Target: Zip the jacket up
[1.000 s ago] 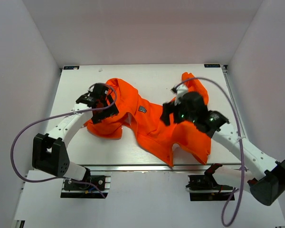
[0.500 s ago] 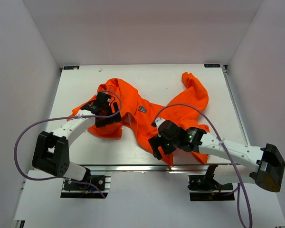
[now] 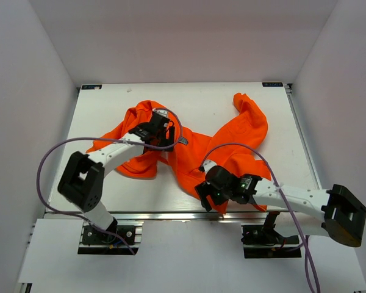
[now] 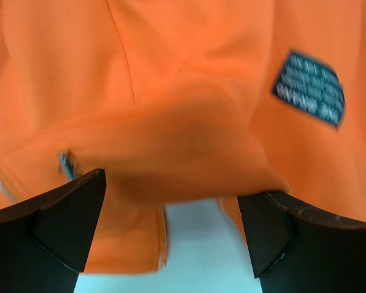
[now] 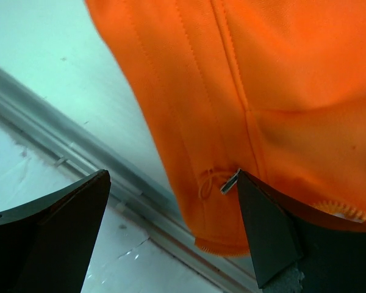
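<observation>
The jacket (image 3: 192, 162) is found crumpled, front unjoined, mid-table (image 3: 140, 195), one pointed hem corner (image 3: 219, 209) reaching the near edge. In the right wrist view that corner (image 5: 216, 238) is seen hanging over the edge rail (image 5: 97, 165). A small metal zipper piece (image 5: 230, 181) is noted just above the corner, with teeth (image 5: 341, 207) exposed further right. A stitched front seam (image 5: 229, 55) runs from the corner straight away from the camera. The long axis of the closure is judged to run from this near corner obliquely toward the far left, where the dark label (image 3: 182, 141) lies.

The right gripper (image 3: 206, 190) is the nearer to the hem end. Its jaws are spread wide and empty, and the metal piece lies just inside the right-hand finger (image 5: 274, 232).

The left gripper (image 3: 160, 129) is placed over the upper body beside the label (image 4: 310, 88), jaws likewise wide and holding nothing. A metal tab (image 4: 66, 163) is seen by its left finger (image 4: 55, 226).
</observation>
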Robot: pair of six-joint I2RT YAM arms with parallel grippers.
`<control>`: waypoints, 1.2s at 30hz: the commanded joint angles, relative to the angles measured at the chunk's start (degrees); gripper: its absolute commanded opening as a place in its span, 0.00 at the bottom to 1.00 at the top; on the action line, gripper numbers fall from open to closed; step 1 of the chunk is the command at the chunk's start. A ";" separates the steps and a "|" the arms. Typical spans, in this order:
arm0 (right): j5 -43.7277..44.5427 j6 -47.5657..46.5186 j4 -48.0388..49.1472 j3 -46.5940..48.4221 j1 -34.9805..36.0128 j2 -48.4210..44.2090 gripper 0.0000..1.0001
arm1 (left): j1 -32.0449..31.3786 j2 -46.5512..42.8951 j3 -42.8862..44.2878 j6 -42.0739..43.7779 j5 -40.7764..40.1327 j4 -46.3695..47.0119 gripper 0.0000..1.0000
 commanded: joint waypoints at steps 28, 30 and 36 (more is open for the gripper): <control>11.47 -6.64 16.91 19.36 0.43 -19.36 0.00 | 0.08 -33.94 10.60 -5.68 7.71 6.36 0.00; 5.41 -9.80 21.67 22.26 0.43 -20.87 0.00 | 0.08 -38.34 13.05 -6.20 10.36 8.29 0.00; -7.27 -15.00 28.89 38.25 0.43 -18.33 0.00 | 0.08 -39.67 27.81 -9.63 15.02 8.82 0.00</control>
